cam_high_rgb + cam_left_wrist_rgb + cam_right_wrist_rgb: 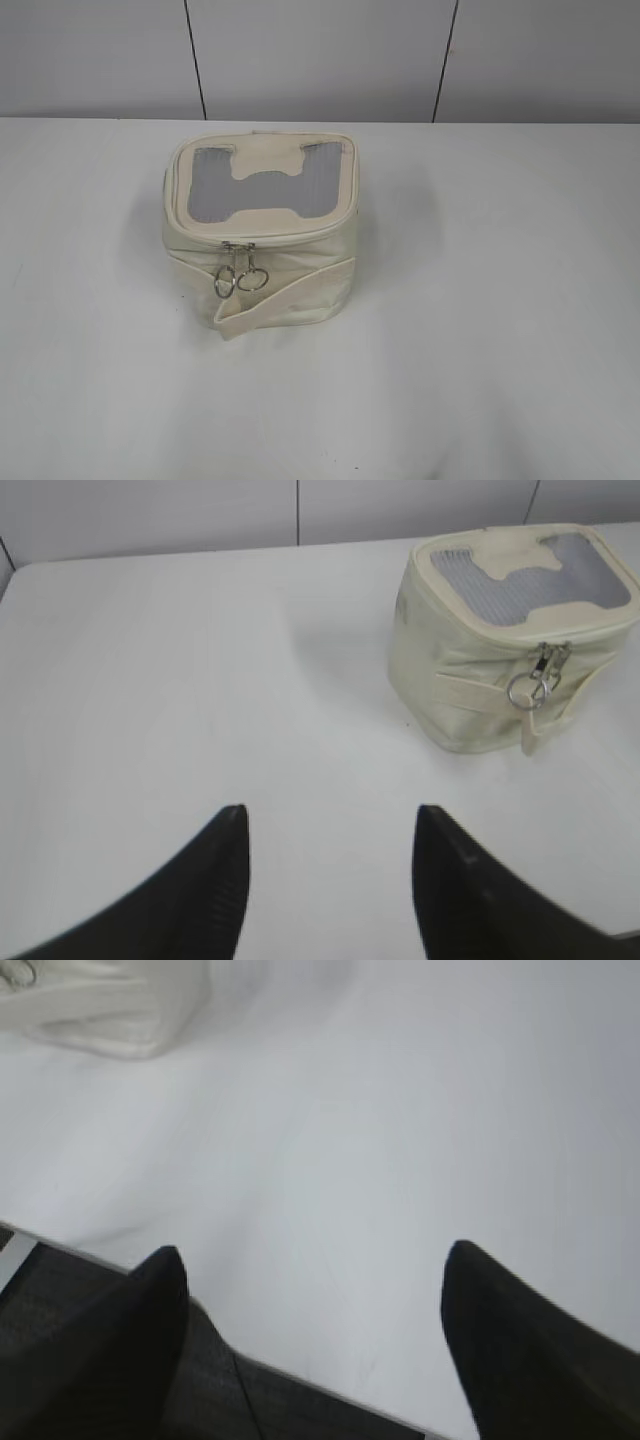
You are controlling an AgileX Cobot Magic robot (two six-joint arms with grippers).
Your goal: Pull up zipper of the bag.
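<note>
Item: bag (262, 235), one, small boxy cream-white fabric, upright on white table (500, 330), left of centre in exterior view. Cream top panel (205, 190) with grey H-shaped mesh (268, 180); wide cream strap (285, 293) slanting across near side, lower end loose by the bag's base.

Zipper (250, 236): thin line round top rim, closed along the visible front. Two sliders side by side at front centre; two silver ring pulls (243, 279) hanging against the front wall, touching or overlapping.

Exterior view: whole bag, both rings distinct; no arm or gripper in frame.

Left wrist view: bag (470, 680) at upper right, seen from a corner; mesh panel, sliders and ring pulls (528, 690) visible, rings overlapped. Left gripper (330, 825) at bottom edge, two dark fingers spread wide, nothing between them, above bare table (200, 680), well apart from bag.

Right wrist view: only a blurred cream corner of bag (100, 1010) at upper left; zipper not shown. Right gripper (315, 1265) with two dark fingers splayed wide, empty, hovering at the near table (400, 1110) edge, dark floor beneath left finger. Well apart from bag.

Count: bag 1; sliders 2; ring pulls 2; grippers 2, each seen only in its own wrist view.
</note>
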